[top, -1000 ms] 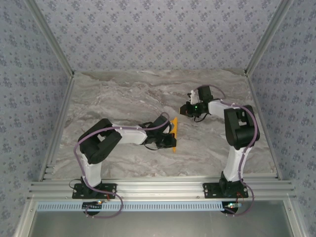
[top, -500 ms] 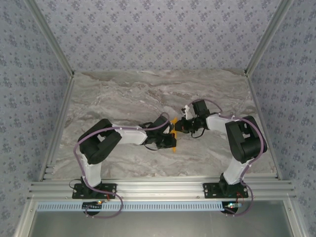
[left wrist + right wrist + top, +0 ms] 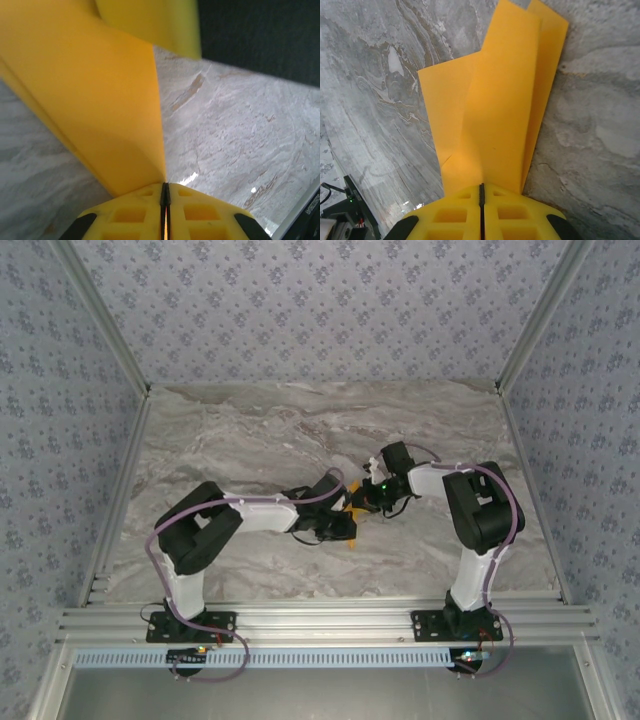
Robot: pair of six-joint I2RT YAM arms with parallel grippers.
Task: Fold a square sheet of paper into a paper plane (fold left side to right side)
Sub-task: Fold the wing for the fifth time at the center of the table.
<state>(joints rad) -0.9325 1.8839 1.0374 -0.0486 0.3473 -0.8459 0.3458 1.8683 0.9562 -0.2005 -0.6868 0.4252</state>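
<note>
Here, both end effectors [image 3: 165, 192] [image 3: 481, 192] pinched shut, gripping paper [image 3: 495, 100]

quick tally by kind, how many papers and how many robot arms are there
orange-yellow paper: 1
robot arms: 2 (left arm, right arm)
total: 3

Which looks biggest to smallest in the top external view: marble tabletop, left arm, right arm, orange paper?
1. Grey marble tabletop: largest by far.
2. White-and-black left arm and right arm: about alike, not ranked apart.
3. Orange-yellow folded paper: smallest, mostly hidden by the arms.
</note>
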